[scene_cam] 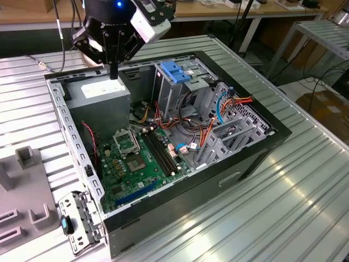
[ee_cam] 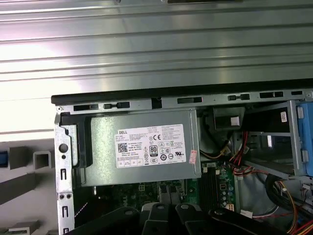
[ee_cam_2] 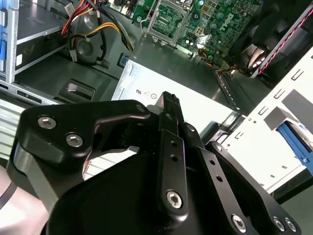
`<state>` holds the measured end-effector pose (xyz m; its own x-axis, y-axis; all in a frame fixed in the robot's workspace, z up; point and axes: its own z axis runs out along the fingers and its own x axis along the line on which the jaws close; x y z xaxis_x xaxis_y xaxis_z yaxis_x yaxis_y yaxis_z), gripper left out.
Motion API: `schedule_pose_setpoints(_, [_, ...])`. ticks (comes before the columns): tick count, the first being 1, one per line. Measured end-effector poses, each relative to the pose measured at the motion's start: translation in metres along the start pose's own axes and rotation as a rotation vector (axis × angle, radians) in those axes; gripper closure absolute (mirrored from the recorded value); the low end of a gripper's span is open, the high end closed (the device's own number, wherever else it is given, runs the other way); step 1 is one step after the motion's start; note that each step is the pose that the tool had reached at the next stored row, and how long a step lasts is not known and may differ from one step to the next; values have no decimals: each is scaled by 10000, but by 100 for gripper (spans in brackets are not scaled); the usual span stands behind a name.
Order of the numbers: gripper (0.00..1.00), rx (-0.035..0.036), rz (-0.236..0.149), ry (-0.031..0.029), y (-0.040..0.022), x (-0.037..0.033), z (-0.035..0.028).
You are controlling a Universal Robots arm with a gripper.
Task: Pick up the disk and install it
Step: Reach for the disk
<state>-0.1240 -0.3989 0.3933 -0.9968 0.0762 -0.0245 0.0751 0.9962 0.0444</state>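
Ribbed shiny metal table (scene_cam: 305,191), matt black gripper (scene_cam: 113,73)

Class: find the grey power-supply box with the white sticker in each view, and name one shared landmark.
Exterior view: the power-supply box in the open case's far corner, at the exterior view's left.
Second wrist view: its stickered face, next to the motherboard.
First wrist view: flat against the case wall.
Shared landmark: the green motherboard bordering it.

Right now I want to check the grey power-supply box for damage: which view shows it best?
The first wrist view: the power-supply box lies face-on, whole top and white sticker plain. The exterior view shows it slanted, with the hand over it. The second wrist view shows part of its sticker beyond the hand.
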Motion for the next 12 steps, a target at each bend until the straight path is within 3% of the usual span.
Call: schedule_pose_setpoints(12, [89,0,0,0,-3,36,-1])
